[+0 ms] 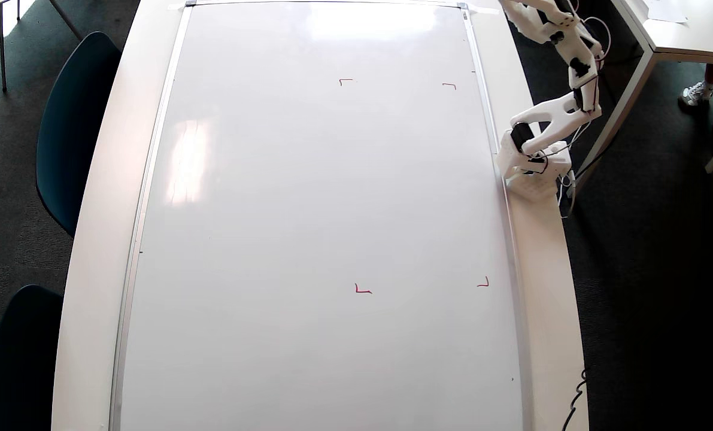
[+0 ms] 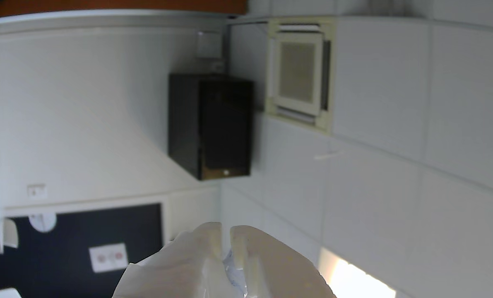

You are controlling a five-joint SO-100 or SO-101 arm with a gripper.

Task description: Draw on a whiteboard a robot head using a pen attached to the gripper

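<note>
The whiteboard [image 1: 320, 197] lies flat and fills most of the table in the overhead view, with red corner marks [image 1: 363, 290] near its right half. No blue robot head drawing shows on it. The white arm [image 1: 578, 66] stands on its base [image 1: 533, 167] beside the board's right edge, folded up and back, off the board. Its end runs out at the top edge of that view. In the wrist view the gripper [image 2: 226, 229] points up at the ceiling, fingers nearly together on a blurred pale blue piece, the pen [image 2: 232, 267]. The pen's tip is hidden.
Two dark blue chairs [image 1: 75, 120] [image 1: 21, 353] stand left of the table. Another white table [image 1: 679, 36] and a person's feet [image 1: 700, 93] are at the upper right. A black cable [image 1: 575, 401] hangs at the lower right. The wrist view shows a ceiling vent [image 2: 298, 72] and a black box [image 2: 211, 124].
</note>
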